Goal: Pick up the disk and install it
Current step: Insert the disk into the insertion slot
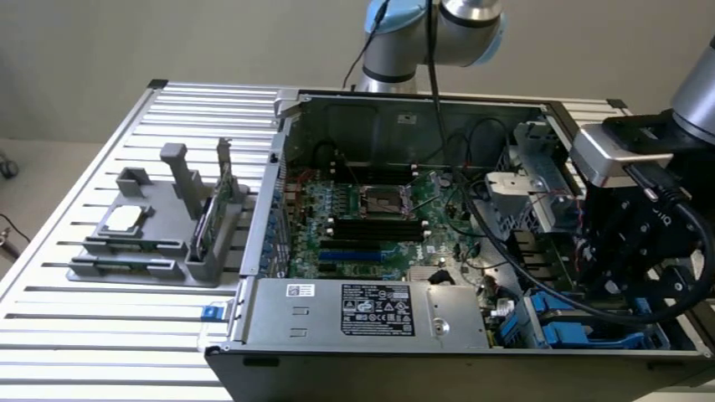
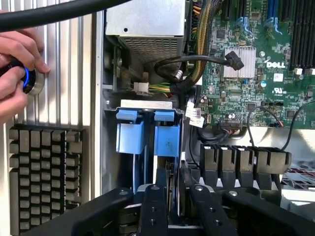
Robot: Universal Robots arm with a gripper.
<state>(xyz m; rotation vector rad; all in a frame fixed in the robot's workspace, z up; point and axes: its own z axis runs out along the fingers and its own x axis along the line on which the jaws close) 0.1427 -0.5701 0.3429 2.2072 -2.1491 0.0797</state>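
Your fingers point(image 2: 153, 209) stand narrowly apart, clamped on the disk point(image 2: 166, 140), which is on edge in the bay point(image 2: 145, 104) beside another blue carrier point(image 2: 130, 135); any tilt likely jams its frame there — or pinches nearby cables point(image 2: 170, 63).

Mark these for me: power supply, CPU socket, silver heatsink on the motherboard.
power supply point(image 1: 378, 311), exterior view, on its dark printed label.
CPU socket point(image 1: 381, 201), exterior view, middle of the socket.
silver heatsink point(image 2: 239, 61), wrist view, centre of its finned top.
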